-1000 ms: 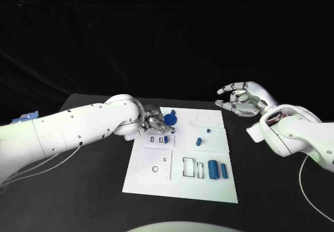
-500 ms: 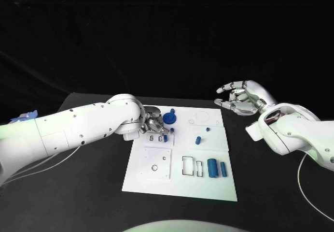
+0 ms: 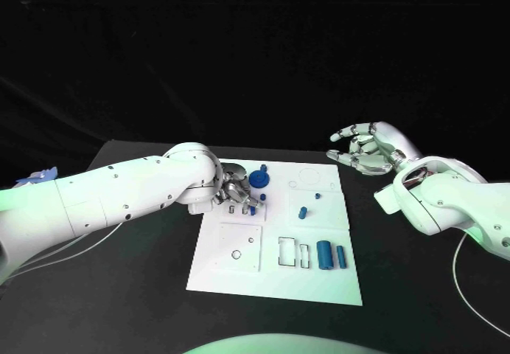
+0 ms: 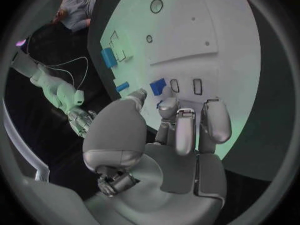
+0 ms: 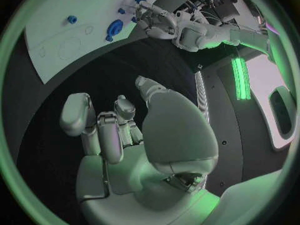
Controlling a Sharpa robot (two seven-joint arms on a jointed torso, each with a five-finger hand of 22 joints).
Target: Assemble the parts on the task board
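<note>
The white task board point(image 3: 239, 243) lies mid-table. My left hand point(image 3: 236, 190) hovers over its far left corner, fingers point(image 4: 181, 130) stretched toward two empty slots point(image 4: 197, 85), holding nothing I can see. A small blue block point(image 4: 157, 86) stands beside those slots, just ahead of the thumb. A round blue knob point(image 3: 259, 179) sits close to the hand. An oval blue piece point(image 3: 303, 214), a small peg point(image 3: 317, 198) and two blue cylinders point(image 3: 325, 257) lie on the board's right half. My right hand point(image 3: 367, 151) hangs off the board's far right corner, loosely curled and empty.
Black table point(image 3: 127, 295) surrounds the board on all sides. The board point(image 5: 56, 40) and my left hand point(image 5: 156, 22) also appear in the right wrist view. A rectangular outline point(image 3: 288, 253) and a small ring point(image 3: 236, 257) mark the board's near part.
The left hand's fingers have shifted very slightly over the slots. The right hand stays where it was.
</note>
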